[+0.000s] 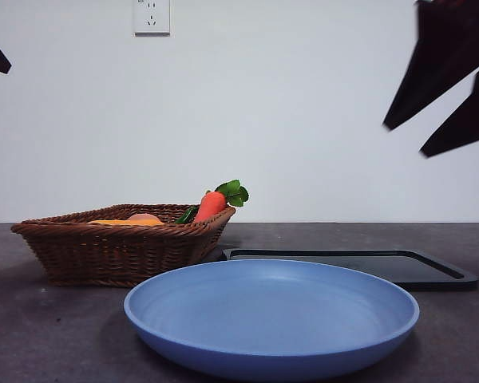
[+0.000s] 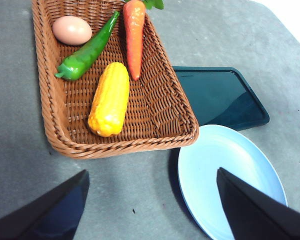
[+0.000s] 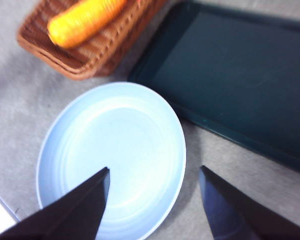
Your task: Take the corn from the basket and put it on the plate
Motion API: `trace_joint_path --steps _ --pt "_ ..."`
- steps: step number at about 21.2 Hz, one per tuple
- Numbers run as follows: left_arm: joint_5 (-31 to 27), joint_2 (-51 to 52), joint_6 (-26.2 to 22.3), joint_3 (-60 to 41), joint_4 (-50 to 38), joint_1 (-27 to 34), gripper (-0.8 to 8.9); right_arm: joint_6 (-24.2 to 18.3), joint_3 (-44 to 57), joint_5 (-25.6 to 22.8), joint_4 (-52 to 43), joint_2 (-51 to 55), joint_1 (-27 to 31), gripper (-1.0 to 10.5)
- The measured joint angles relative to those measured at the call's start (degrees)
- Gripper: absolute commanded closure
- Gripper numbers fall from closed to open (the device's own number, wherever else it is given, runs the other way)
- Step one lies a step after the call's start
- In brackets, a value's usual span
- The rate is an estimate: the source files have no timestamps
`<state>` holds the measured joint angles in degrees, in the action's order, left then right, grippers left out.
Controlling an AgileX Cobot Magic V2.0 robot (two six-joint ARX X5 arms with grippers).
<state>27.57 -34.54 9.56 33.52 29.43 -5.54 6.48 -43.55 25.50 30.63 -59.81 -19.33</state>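
corn [image 2: 109, 99] lying in basket [image 2: 160, 115], plate [image 1: 271, 319] bare, left pincer [image 2: 150, 200] and right pincer [image 3: 152, 197] both agape

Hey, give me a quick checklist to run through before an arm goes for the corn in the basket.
1. Corn lies in the basket, uncovered: ok.
2. Corn is apart from the green pepper and carrot: ok.
3. Plate holds nothing: ok.
4. Left gripper is open, holding nothing, above the table beside the basket: ok.
5. Right gripper is open, holding nothing, above the plate: ok.
6. Black tray lies beside the plate, not on it: ok.
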Motion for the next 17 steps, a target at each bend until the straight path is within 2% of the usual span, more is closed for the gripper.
trace_joint_path --steps 9,13,17 --pt "0.00 0.00 0.00 0.00 -0.04 0.00 3.98 -1.51 -1.36 -0.04 -1.11 -20.81 -1.46 6.6" --pt "0.00 0.00 0.00 0.00 -0.07 0.00 3.98 -1.84 -1.36 -0.04 -2.54 -24.37 -1.62 6.7" --pt "0.00 0.00 0.00 0.00 -0.07 0.00 3.98 -1.86 -1.38 -0.02 -3.21 -25.62 -1.70 7.6"
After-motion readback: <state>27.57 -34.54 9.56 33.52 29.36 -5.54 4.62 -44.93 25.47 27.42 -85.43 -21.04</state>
